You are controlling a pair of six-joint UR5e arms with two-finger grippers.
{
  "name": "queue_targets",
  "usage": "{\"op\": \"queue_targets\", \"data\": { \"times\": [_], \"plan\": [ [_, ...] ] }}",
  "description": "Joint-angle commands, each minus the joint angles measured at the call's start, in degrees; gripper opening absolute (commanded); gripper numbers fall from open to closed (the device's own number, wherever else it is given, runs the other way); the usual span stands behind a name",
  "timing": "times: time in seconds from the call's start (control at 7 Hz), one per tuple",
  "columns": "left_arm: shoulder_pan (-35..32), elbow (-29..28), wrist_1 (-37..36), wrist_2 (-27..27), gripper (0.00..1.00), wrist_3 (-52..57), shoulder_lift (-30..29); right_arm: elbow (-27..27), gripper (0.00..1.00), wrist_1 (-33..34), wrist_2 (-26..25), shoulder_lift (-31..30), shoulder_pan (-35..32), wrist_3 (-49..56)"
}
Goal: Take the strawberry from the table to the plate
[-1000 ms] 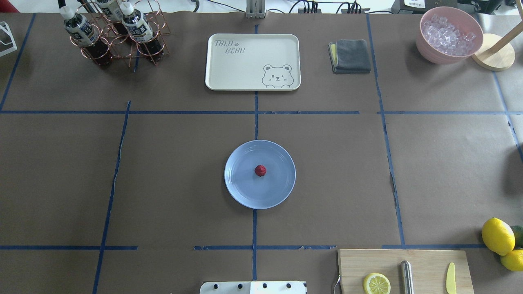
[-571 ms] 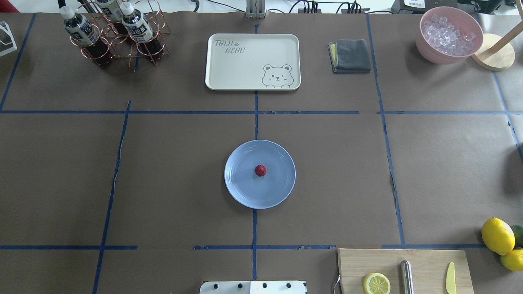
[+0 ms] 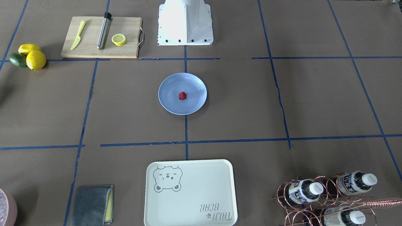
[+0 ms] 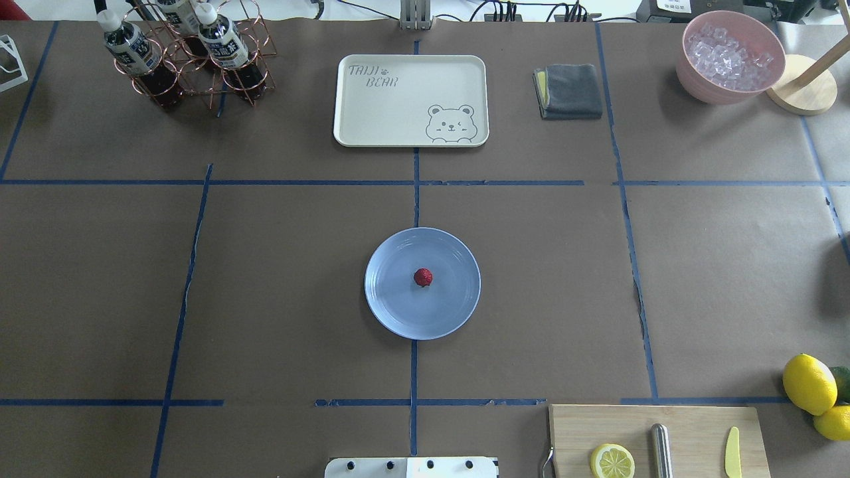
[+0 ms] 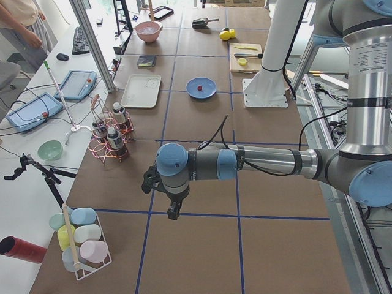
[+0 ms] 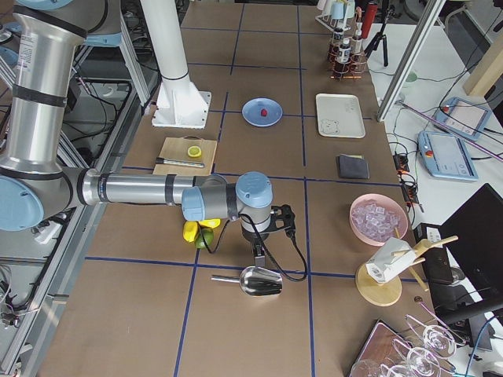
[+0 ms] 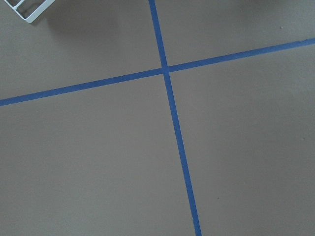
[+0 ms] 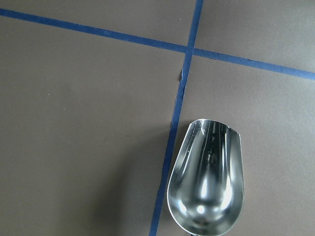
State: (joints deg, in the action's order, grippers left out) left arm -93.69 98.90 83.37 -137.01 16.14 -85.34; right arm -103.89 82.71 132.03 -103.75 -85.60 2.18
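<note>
**Nothing shifts on the table; strawberry lies on the plate**

Nothing has moved in the overhead view since a second ago: plate and berry lie just where they were.

The table (image 4: 265, 299) is a broad brown surface crossed by blue tape lines. Neither arm reaches into the overhead or front-facing views. The left arm (image 5: 263, 162) stretches out high over the robot's left end of the table, its gripper (image 5: 174, 213) pointing down above bare paper near a tape line. Whether its fingers are apart or together cannot be told from that side view. The right arm (image 6: 134, 188) extends over the opposite end, its gripper (image 6: 258, 258) hanging well above a steel scoop (image 8: 206, 182); its finger spread cannot be told either.

A cream bear-print tray (image 4: 398, 99) lies at the far side, on the centre line. A wooden cutting board (image 4: 690, 425) sits at the near right edge, with lemons (image 4: 809, 384) just beside it.

The pale blue plate (image 4: 398, 312) rests mid-table across the centre tape line. The strawberry (image 4: 423, 277) sits on the plate, close to its middle, well apart from both grippers.
</note>
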Motion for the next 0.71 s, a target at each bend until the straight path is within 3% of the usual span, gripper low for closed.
{"op": "queue_targets", "data": {
  "times": [0.0,0.57],
  "plan": [
    [0.00,-0.11,-0.14,0.08,1.00,-0.06,0.09,-0.69,1.00,-0.09,0.16,-0.05,-0.01,0.11],
    [0.00,-0.21,-0.14,0.78,1.00,0.12,1.05,-0.08,1.00,-0.09,-0.11,-0.05,-0.01,0.20]
  ]
}}
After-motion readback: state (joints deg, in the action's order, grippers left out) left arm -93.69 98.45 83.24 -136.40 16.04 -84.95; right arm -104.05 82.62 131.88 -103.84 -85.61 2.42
